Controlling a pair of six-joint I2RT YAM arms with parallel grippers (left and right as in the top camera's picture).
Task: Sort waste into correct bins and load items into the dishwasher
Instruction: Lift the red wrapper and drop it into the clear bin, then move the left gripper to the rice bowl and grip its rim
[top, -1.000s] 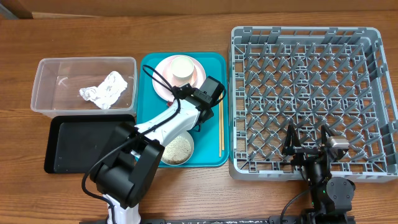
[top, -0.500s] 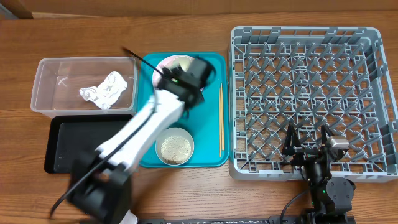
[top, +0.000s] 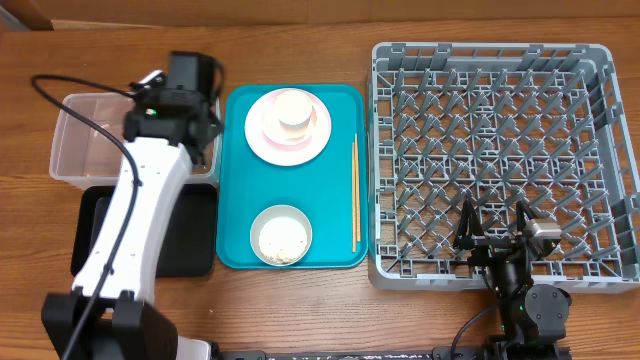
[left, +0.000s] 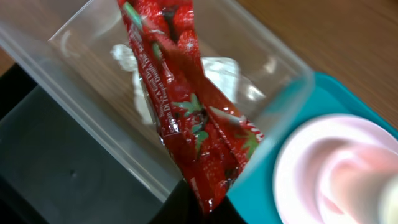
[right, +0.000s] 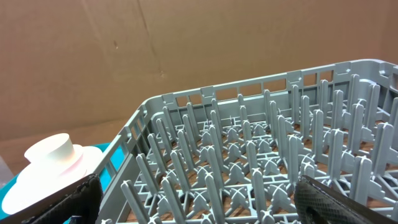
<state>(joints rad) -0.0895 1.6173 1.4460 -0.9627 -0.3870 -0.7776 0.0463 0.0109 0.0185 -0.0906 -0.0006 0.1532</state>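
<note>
Wrapper (left: 186, 118), the only one we count, hangs red before the left wrist camera, so we take the left gripper (top: 185, 95) as clamped on it, though only its fingertips show in that view. It dangles across the 3 o'clock end of the tub (top: 62, 140), its lower tip past the rim, over the dark gap beside the teal tray (top: 238, 190). One napkin (left: 127, 57) lies inside the tub. We count two bins: the tub and, at its 6 o'clock, the black tray (top: 200, 235), edge against edge. The tub's 3 o'clock wall sits just beside the teal tray. Only a thin strip of table (top: 300, 50) parts that tray from the one rack (top: 500, 150) at its 3 o'clock. Wider bare wood runs along 12 o'clock. On the teal tray we count one dish (top: 262, 135) bearing one cup (top: 293, 108), one bowl (top: 260, 222) of rice at 6 o'clock, and chopsticks (top: 354, 195) along the 3 o'clock edge. The right gripper (top: 493, 238), jaws spread wide, sits over the rack's 6 o'clock rim.
</note>
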